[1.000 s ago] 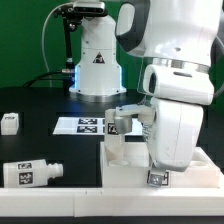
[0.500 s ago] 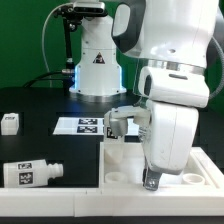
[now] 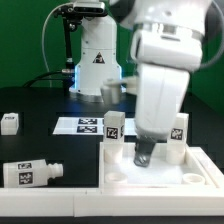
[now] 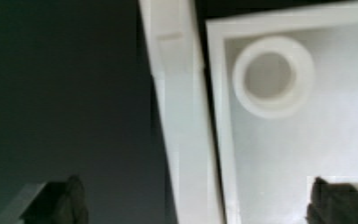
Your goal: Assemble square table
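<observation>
The white square table top (image 3: 200, 178) lies at the front right of the exterior view. Two white peg legs stand upright on its far side, one (image 3: 112, 138) at its left corner and one (image 3: 178, 138) toward the exterior view's right, each bearing a tag. A third leg (image 3: 30, 172) lies loose on the black table to the exterior view's left. My gripper (image 3: 146, 157) hangs just above the top between the two upright legs, open and empty. In the wrist view the gripper (image 4: 197, 205) has its dark fingertips (image 4: 51, 203) wide apart over the top's raised rim (image 4: 176, 110) and a round leg socket (image 4: 274, 75).
The marker board (image 3: 82, 125) lies flat behind the top. A small white tagged part (image 3: 9, 122) sits at the far left of the exterior view. A long white border wall (image 3: 50, 187) runs along the front. A white robot base (image 3: 95, 65) stands at the back.
The arm has risen and swung back from the top's front edge toward its middle. The left upright leg, partly hidden before, now shows fully; the right one, hidden before, now shows in part.
</observation>
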### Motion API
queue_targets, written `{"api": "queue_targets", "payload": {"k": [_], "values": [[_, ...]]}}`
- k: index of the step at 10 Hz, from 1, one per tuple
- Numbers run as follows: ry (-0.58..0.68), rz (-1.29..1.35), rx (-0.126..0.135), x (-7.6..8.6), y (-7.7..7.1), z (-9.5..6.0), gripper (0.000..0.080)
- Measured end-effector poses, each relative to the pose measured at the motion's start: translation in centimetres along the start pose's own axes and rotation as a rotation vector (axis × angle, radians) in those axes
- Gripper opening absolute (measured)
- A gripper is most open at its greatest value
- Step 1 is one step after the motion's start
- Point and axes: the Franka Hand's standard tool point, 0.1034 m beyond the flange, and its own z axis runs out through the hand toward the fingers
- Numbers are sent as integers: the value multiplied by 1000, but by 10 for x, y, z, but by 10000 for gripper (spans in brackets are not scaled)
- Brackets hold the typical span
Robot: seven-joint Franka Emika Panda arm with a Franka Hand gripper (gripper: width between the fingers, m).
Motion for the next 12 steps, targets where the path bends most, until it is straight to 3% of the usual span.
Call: {"api": "queue_targets", "payload": {"k": [4,7,9,10,12], "values": [[-1,254,8,-2,-2,4,649],[-37,607,46,-43,23,1,649],[-106,954,169,-58,11,3,649],[-92,1006,149,-54,17,3,649],[-107,1159,147,-54,15,4,649]]}}
